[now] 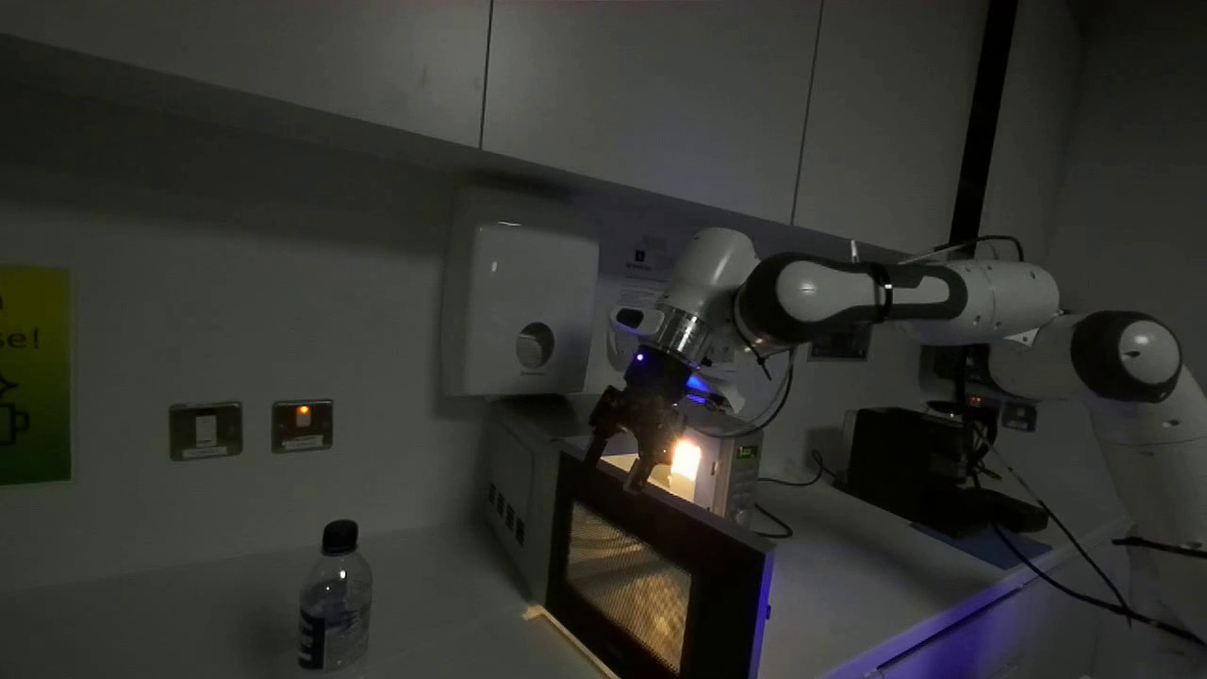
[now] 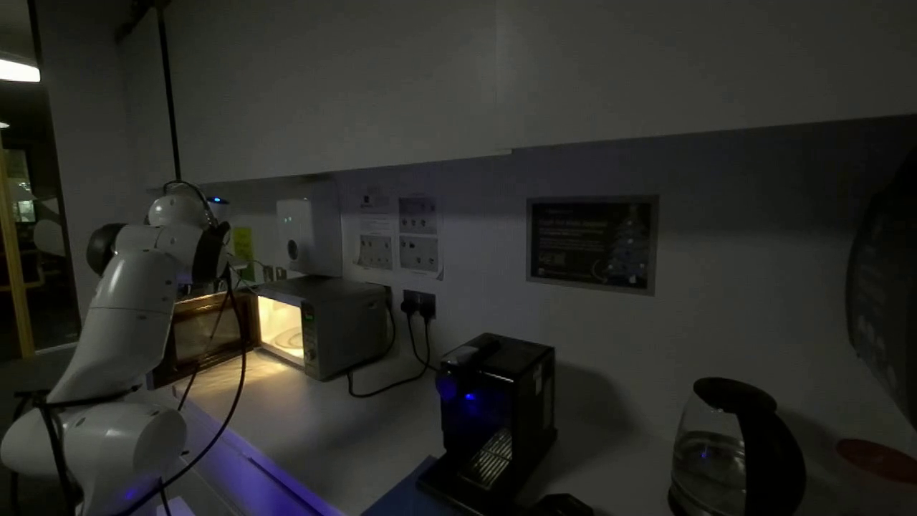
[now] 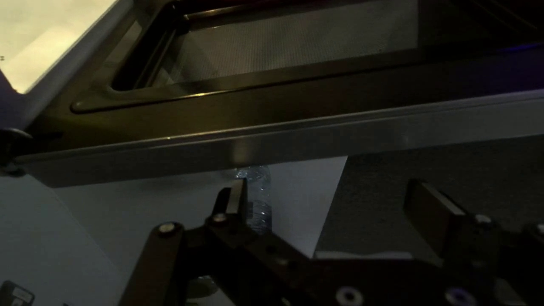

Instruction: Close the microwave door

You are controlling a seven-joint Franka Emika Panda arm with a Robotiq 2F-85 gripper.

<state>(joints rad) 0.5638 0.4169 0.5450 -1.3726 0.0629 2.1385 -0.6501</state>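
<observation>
The black-framed, glass-windowed microwave door (image 1: 651, 575) stands open, nearer than the silver-grey boxy oven (image 1: 514, 471) in an exterior view, and the black two-fingered gripper (image 3: 325, 187), spread wide, hangs at the door's top edge, contact unclear!

There's the microwave (image 2: 351, 330) on the desk (image 2: 344, 437), microwave door (image 1: 651, 575) angled out toward the front edge. Bottle (image 1: 335, 604) to the left, coffee machine (image 2: 494, 401) to the right!
</observation>
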